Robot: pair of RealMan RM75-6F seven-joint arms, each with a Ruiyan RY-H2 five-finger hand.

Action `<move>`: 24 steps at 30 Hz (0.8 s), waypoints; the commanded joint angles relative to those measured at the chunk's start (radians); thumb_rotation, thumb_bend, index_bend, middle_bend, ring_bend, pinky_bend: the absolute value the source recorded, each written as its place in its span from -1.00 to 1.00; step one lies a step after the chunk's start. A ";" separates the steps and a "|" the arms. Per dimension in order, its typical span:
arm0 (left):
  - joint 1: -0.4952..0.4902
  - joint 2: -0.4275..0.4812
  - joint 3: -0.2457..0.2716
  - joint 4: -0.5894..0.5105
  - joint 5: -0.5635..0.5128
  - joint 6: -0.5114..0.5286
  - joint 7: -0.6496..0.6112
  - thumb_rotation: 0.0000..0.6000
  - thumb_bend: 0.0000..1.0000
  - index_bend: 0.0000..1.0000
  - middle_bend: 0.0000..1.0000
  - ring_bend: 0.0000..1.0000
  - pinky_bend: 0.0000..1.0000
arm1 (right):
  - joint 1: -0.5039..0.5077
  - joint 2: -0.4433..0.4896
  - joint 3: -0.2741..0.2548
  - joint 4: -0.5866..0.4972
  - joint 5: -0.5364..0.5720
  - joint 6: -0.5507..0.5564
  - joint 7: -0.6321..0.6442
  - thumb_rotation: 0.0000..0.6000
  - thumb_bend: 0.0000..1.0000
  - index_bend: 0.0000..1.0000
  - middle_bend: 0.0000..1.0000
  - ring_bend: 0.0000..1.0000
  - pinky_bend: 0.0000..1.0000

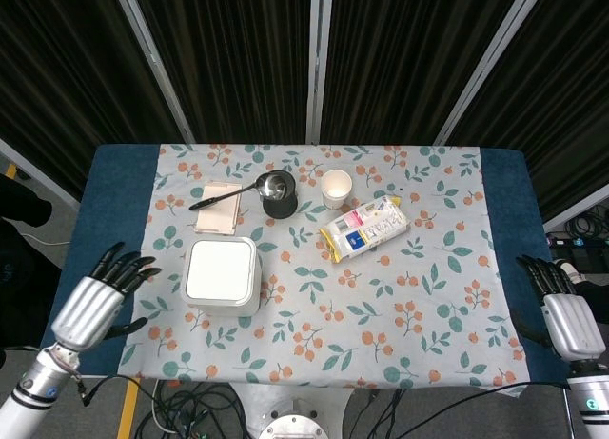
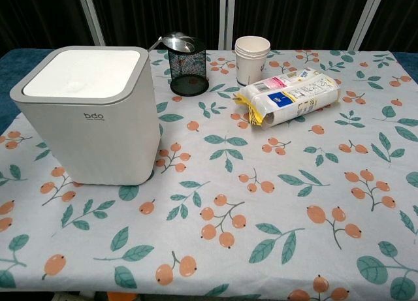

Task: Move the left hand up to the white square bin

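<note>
Looking from the head view, I see my left hand (image 1: 93, 304), fingers spread and empty, over the table's left edge, with the white square plastic bin (image 1: 222, 274) near, to its right. My right hand (image 1: 563, 310), empty with fingers apart, sits well apart by the right edge, so the left is nearer.

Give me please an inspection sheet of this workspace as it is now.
Surface: table under a floral cloth.
Job's things: white bin, lid closed, upright at the cloth's left side.
Clutter: mesh cup holding a ladle; paper cup; snack bag lying flat; napkins.
Hands: left hand open, raised left of the bin, not touching it; right hand open beside the table's right edge.
Cables: several on the floor below the near edge.
Surroundings: dark curtains behind.
</note>
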 commanded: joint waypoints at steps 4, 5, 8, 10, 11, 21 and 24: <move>-0.112 0.016 0.019 -0.028 0.081 -0.127 -0.012 1.00 -1.00 -0.56 -0.68 -0.72 -1.00 | 0.000 -0.002 0.001 0.002 0.005 -0.004 0.000 1.00 -0.33 -0.93 -0.90 -1.00 -1.00; -0.124 0.011 0.019 -0.028 0.082 -0.145 0.001 1.00 -1.00 -0.56 -0.68 -0.72 -1.00 | 0.001 -0.002 0.001 0.003 0.005 -0.005 0.001 1.00 -0.33 -0.93 -0.90 -1.00 -1.00; -0.147 -0.003 0.019 -0.027 0.068 -0.186 0.025 1.00 -1.00 -0.56 -0.68 -0.72 -1.00 | 0.003 -0.003 0.002 0.004 0.004 -0.006 0.004 1.00 -0.33 -0.93 -0.90 -1.00 -1.00; -0.157 -0.011 0.020 -0.024 0.054 -0.210 0.044 1.00 -1.00 -0.56 -0.68 -0.72 -1.00 | 0.003 -0.003 0.002 0.005 0.002 -0.004 0.006 1.00 -0.33 -0.93 -0.90 -1.00 -1.00; -0.162 -0.016 0.024 -0.023 0.046 -0.229 0.058 1.00 -1.00 -0.55 -0.68 -0.72 -1.00 | 0.003 -0.004 0.002 0.006 0.001 -0.003 0.007 1.00 -0.33 -0.93 -0.90 -1.00 -1.00; -0.166 -0.024 0.042 -0.044 0.000 -0.248 0.112 1.00 -1.00 -0.51 -0.67 -0.72 -0.89 | 0.002 -0.005 0.001 0.011 -0.005 0.003 0.013 1.00 -0.33 -0.93 -0.90 -1.00 -1.00; -0.145 -0.022 0.033 -0.039 0.018 -0.166 0.107 1.00 -1.00 -0.51 -0.67 -0.72 -0.89 | 0.000 -0.004 0.001 0.010 -0.006 0.008 0.013 1.00 -0.33 -0.93 -0.90 -1.00 -1.00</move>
